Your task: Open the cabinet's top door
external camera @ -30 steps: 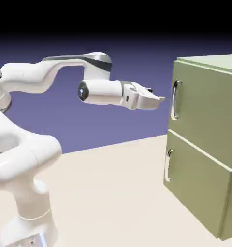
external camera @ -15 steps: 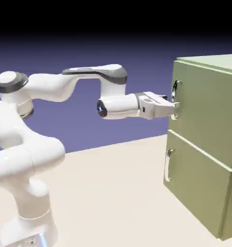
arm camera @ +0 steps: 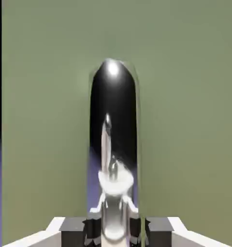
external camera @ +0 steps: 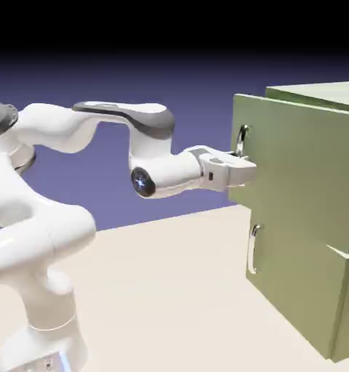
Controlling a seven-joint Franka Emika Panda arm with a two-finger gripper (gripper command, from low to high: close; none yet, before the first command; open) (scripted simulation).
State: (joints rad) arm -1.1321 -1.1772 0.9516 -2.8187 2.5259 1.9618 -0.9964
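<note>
Hand view: top door's handle (arm camera: 113,144) between the jaws (arm camera: 115,232), apparently pinched.

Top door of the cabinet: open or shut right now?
Partly open: the top door stands out from the cabinet's body at its handle side, with the gripper at its handle.
</note>
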